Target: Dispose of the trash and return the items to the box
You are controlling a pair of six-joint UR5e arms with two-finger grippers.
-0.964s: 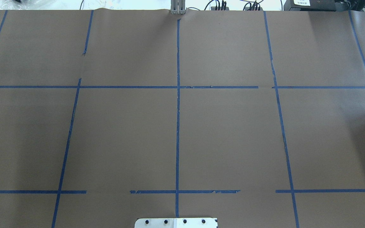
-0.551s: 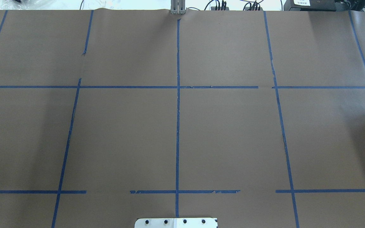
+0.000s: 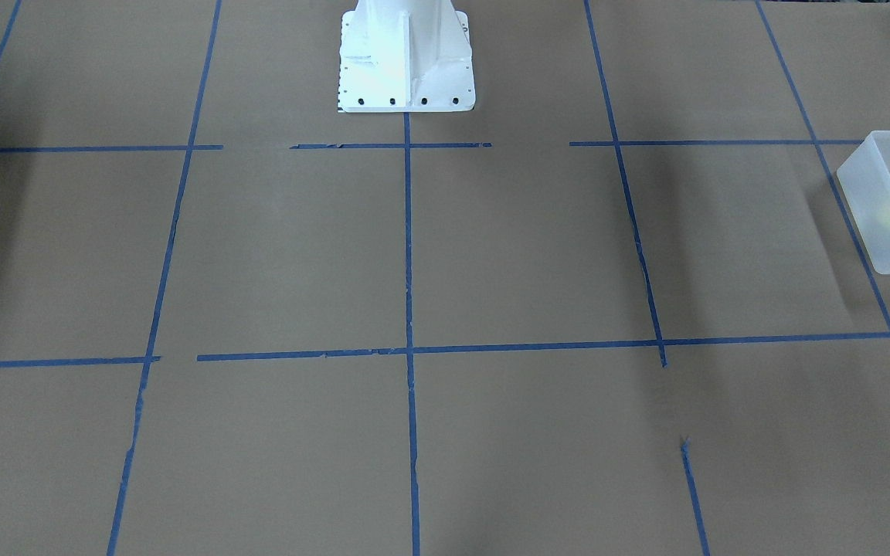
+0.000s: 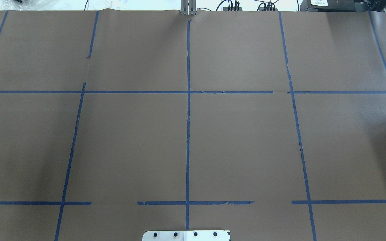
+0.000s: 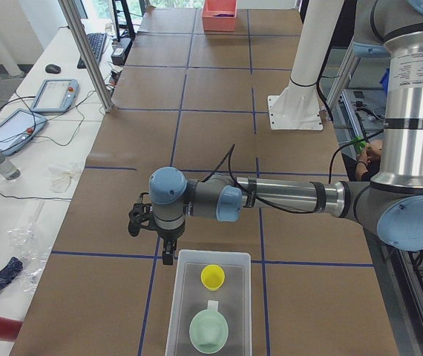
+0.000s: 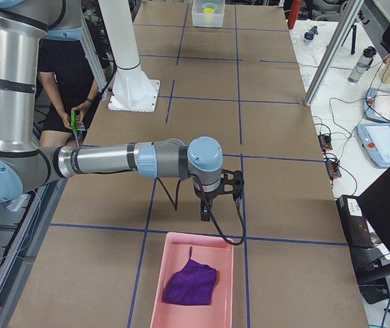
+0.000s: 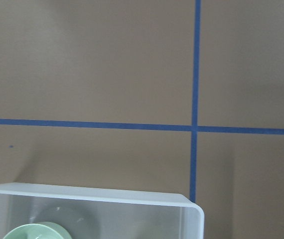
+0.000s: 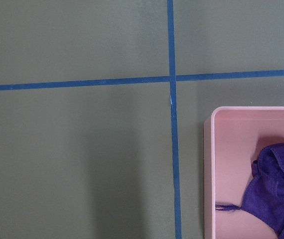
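Left end effector [image 5: 168, 254]: seen only in the left side view, lower centre of frame, pointing down. I cannot tell how far its jaws stand apart, but they hold nothing. It hangs just beside the upper left corner of the box [image 5: 211, 256], over brown paper rather than over the box's inside. My left wrist camera agrees: one rounded box corner sits along the bottom edge, and a crossing of blue tape [image 7: 195, 128] lies above it.

Right end effector [image 6: 205, 213]: seen only in the right side view, centre of frame, also pointing down. Opening not readable, no load. It hangs just above the top edge of the pink tray [image 6: 155, 273] as pictured, over bare paper.

Box contents: the yellow cup [image 5: 212, 277] stands upright in the upper half of the box. The mint-green bowl [image 5: 209, 331] sits below it, near but apart. In the front-facing view the box shows at the right edge, cut off by the frame.

Pink tray: holds a crumpled purple cloth [image 6: 190, 284].

Counter [image 4: 246, 140]: brown paper, gridded with tape. White base [image 3: 406, 62] at top centre of the front-facing view.
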